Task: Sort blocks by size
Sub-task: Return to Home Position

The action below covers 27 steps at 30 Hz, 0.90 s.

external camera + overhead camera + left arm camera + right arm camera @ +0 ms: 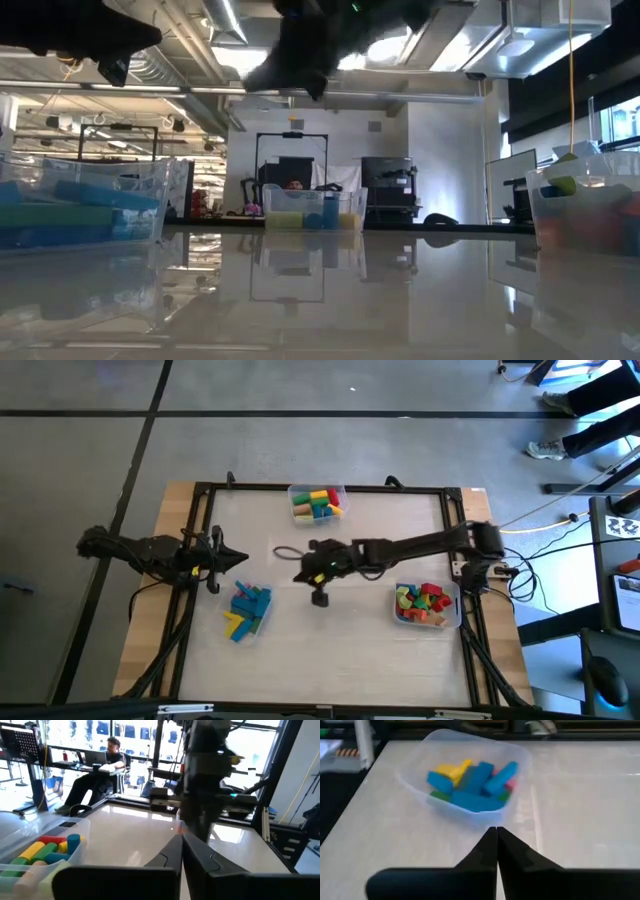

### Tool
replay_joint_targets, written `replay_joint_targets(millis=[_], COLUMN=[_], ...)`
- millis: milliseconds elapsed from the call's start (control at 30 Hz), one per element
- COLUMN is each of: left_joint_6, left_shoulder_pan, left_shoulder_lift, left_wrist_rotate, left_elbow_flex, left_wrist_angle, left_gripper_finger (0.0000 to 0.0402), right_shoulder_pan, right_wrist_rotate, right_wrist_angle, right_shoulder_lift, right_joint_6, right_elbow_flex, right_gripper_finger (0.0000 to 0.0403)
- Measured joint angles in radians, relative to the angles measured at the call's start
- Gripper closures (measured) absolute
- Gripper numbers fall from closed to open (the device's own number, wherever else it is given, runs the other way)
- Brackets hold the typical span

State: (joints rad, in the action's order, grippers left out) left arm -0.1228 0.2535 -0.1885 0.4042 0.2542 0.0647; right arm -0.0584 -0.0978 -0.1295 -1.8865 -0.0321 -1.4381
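Plastic bins (342, 490) hold all the blocks (318, 503) we can see; sorting looks done.
High view: blocks sit in three bins, none loose on the tabletop (400, 525); left gripper (238, 560) waits by its edge, right gripper (303, 572) hangs mid-table. Low view: we spot no stray block. Wrist views: both grippers' fingers (480, 854) are pressed together on nothing, the right one facing the bin of blue and yellow bars (402, 772).
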Motion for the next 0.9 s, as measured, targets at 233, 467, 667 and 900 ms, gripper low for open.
replay_joint_targets(millis=[233, 467, 667, 900], left_joint_6=[0.022, 0.079, 0.144, 0.129], left_shoulder_pan=[0.0, -0.014, -0.027, -0.028], left_shoulder_lift=[0.052, 0.065, 0.068, 0.07], left_wrist_rotate=[0.001, 0.0, -0.011, -0.012], left_elbow_flex=[-0.045, -0.049, -0.049, -0.049], left_wrist_angle=[0.004, 0.008, 0.017, 0.026], left_gripper_finger=[0.0399, 0.0399, 0.04, 0.0399], right_shoulder_pan=[0.038, 0.052, 0.117, 0.126], right_wrist_rotate=[0.019, 0.064, 0.053, 0.085], right_wrist_angle=[0.253, 0.541, 0.662, 0.768], right_shoulder_lift=[0.208, 0.463, 0.678, 0.887], right_joint_6=[-0.046, -0.068, -0.124, -0.14], right_elbow_flex=[0.361, 0.738, 0.962, 1.146], right_gripper_finger=[0.0381, 0.0396, 0.0398, 0.039])
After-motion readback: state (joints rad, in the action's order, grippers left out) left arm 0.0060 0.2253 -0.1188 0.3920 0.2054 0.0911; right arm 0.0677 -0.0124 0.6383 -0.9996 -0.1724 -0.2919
